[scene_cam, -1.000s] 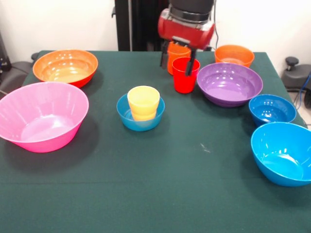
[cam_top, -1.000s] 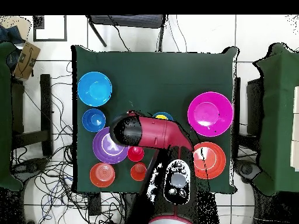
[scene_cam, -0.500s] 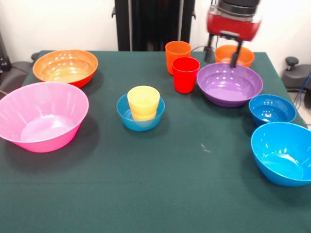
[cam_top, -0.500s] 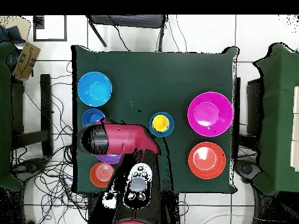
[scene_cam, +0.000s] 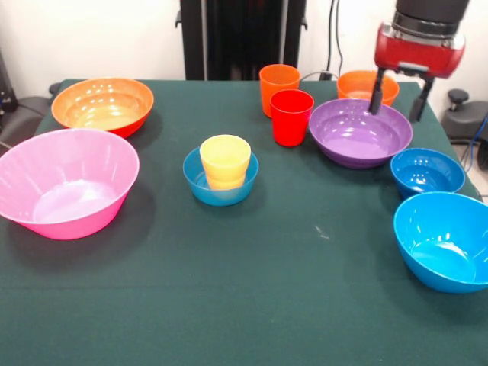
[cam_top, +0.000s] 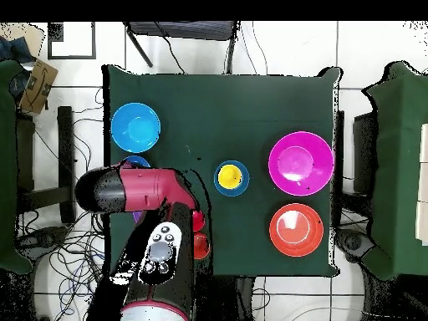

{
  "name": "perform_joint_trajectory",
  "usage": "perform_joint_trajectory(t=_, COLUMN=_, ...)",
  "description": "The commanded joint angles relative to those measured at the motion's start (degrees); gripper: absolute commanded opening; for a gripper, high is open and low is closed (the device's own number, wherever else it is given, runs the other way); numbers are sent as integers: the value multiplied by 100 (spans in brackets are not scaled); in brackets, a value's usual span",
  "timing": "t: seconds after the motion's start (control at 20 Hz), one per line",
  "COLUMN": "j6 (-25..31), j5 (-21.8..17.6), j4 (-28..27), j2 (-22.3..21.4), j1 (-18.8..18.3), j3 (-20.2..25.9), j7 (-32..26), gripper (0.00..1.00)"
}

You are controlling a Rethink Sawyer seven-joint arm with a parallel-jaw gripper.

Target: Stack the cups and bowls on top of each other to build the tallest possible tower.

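My gripper (scene_cam: pixel 396 101) is open and empty. It hangs over the far right rim of the purple bowl (scene_cam: pixel 360 131), just right of the small orange bowl (scene_cam: pixel 362 84). The red cup (scene_cam: pixel 291 116) stands upright in front of the orange cup (scene_cam: pixel 278 86), left of the purple bowl. The yellow cup (scene_cam: pixel 225 161) sits inside a small blue bowl (scene_cam: pixel 220 191) at mid-table. This pair also shows in the overhead view, the yellow cup (cam_top: pixel 230 177) in its bowl. There the arm (cam_top: pixel 142 190) hides the gripper, the purple bowl and the small orange bowl.
A large pink bowl (scene_cam: pixel 65 183) and a large orange bowl (scene_cam: pixel 103 104) stand at the left. Another small blue bowl (scene_cam: pixel 427 171) and a bright blue bowl (scene_cam: pixel 446 240) stand at the right edge. A black pedestal (scene_cam: pixel 240 38) rises behind the table.
My gripper has moved right, from around the red cup to the purple bowl's far right rim. The red cup stays standing by the orange cup.
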Motion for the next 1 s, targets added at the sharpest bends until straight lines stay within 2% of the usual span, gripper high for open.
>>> perform_joint_trajectory(t=0.05, j6=-235, j5=133, j4=-788, j2=842, j1=191, j3=51, j7=1107, gripper=100)
perform_joint_trajectory(t=0.25, j6=156, j5=190, j4=-1170, j2=1064, j1=306, j3=-60, j7=1055, gripper=100)
perform_joint_trajectory(t=0.7, j6=-145, j5=281, j4=-1730, j2=1757, j1=513, j3=-214, j7=1115, gripper=100)
perform_joint_trajectory(t=0.9, j6=-216, j5=444, j4=-1688, j2=1764, j1=563, j3=2, j7=1120, gripper=100)
perform_joint_trajectory(t=1.0, j6=-314, j5=567, j4=-1501, j2=1672, j1=512, j3=220, j7=1118, gripper=100)
